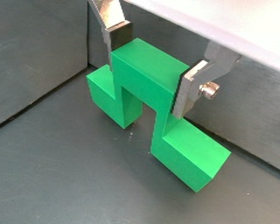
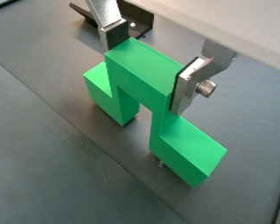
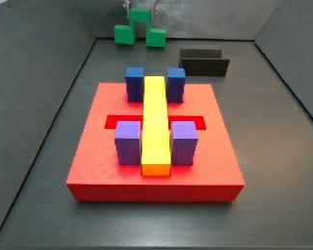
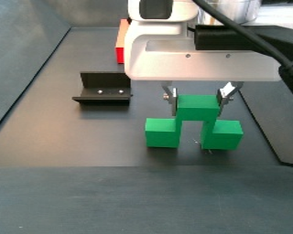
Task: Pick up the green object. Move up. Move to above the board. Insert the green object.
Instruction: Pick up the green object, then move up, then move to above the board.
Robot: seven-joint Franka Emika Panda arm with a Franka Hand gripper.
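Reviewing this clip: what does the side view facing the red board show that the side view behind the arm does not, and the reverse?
Only the board-facing side view shows the board with its long yellow bar, blue blocks and purple blocks.

Only the view behind the arm shows the gripper's body, its jaws on either side of the green object's raised middle cube, close against it.

Both show the green object and the dark fixture on the floor.

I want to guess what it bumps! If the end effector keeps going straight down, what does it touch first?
Probably the green object: the end effector points down with its raised middle cube between the fingers, above the dark floor.
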